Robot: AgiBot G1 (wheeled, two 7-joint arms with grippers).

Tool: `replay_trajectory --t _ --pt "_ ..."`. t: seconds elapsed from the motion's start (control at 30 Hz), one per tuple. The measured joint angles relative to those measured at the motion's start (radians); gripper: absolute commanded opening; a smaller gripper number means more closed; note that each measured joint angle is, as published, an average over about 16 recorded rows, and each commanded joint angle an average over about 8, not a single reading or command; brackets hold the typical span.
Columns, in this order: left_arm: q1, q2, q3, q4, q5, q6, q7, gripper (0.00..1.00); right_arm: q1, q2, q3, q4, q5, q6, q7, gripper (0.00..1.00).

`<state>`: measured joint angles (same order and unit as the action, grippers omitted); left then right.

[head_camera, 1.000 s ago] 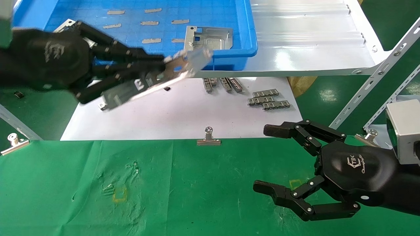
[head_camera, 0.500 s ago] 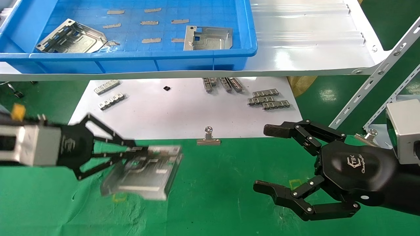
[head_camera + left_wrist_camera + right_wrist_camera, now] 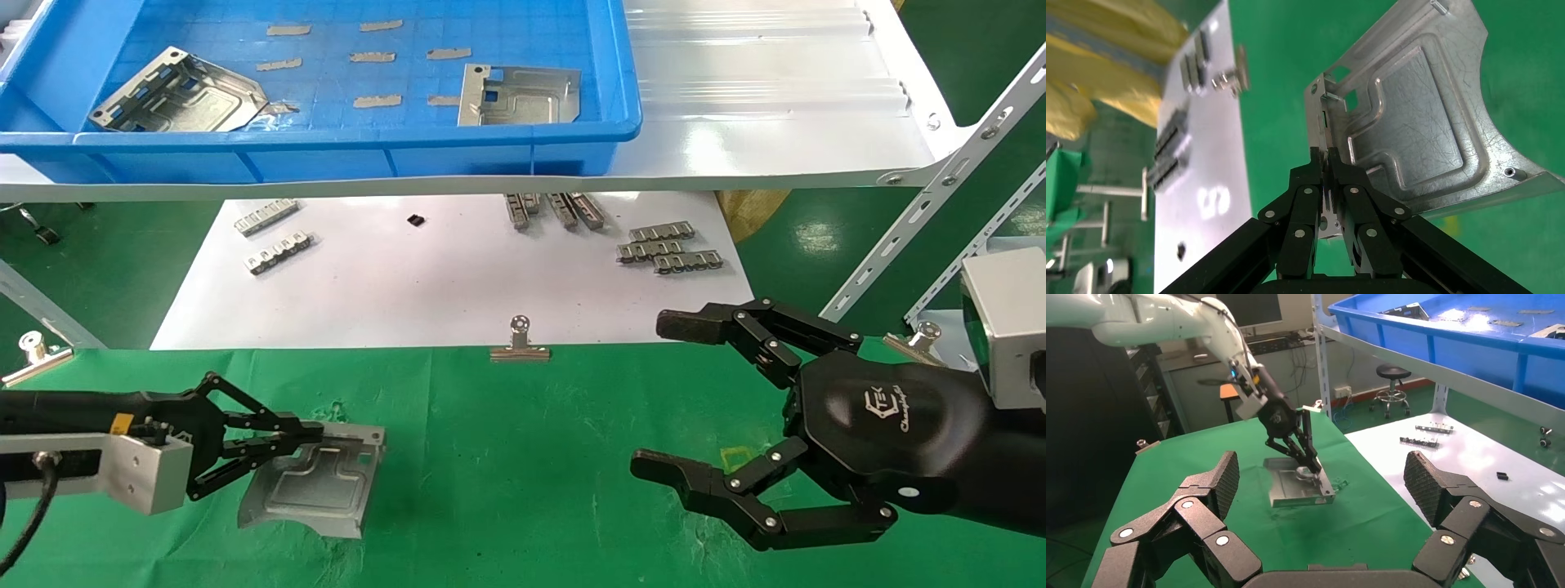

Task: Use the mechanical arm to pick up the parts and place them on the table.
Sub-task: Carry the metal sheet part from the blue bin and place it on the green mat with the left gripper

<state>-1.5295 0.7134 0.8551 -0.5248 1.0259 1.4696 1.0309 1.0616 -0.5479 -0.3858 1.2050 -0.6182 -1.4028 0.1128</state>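
Stretching across the foreground is the table (image 3: 531,457), green cloth wrinkled, and behind it sits the white board (image 3: 458,286) with a white shelf (image 3: 760,122) above carrying a blue bin (image 3: 327,155). Over on the right, the right gripper (image 3: 645,396) hangs above the cloth with its black fingers spread wide and nothing between them, parked well away from the action. Low on the left, the left gripper (image 3: 315,438) is pinched tight on the folded rim of a part (image 3: 315,486), a grey stamped plate with embossed ridges; in the left wrist view its fingertips (image 3: 1338,174) squeeze that edge from both sides. The plate's far end looks down on the green cloth, though full contact cannot be judged. Two more parts (image 3: 184,94) lie inside the bin. Small slotted strips (image 3: 670,249) rest on the white board, and a binder clip (image 3: 520,343) sits at the cloth's edge.
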Motion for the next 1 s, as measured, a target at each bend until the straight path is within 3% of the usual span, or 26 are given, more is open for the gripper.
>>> replay_trajectory --t 0.23,0.27,0.47,0.53,0.8,1.0 --pt "0.028 0.023 -0.002 0.113 0.004 -0.001 0.134 0.02 0.000 0.000 0.000 0.000 0.000 0.000 0.000 1.00" --pt "0.029 0.027 -0.002 0.128 0.006 0.000 0.148 0.09 0.000 0.000 0.000 0.000 0.000 0.000 0.000 1.00" --pt "0.024 0.045 0.003 0.199 0.017 0.012 0.214 0.84 0.000 0.000 0.000 0.000 0.000 0.000 0.000 1.00" --pt "0.019 0.049 0.005 0.218 0.020 0.017 0.229 1.00 0.000 0.000 0.000 0.000 0.000 0.000 0.000 1.00" --pt "-0.004 0.066 0.012 0.280 0.027 0.058 0.226 1.00 0.000 0.000 0.000 0.000 0.000 0.000 0.000 1.00" --pt "-0.020 0.072 0.022 0.307 0.008 0.098 0.100 1.00 0.000 0.000 0.000 0.000 0.000 0.000 0.000 1.00"
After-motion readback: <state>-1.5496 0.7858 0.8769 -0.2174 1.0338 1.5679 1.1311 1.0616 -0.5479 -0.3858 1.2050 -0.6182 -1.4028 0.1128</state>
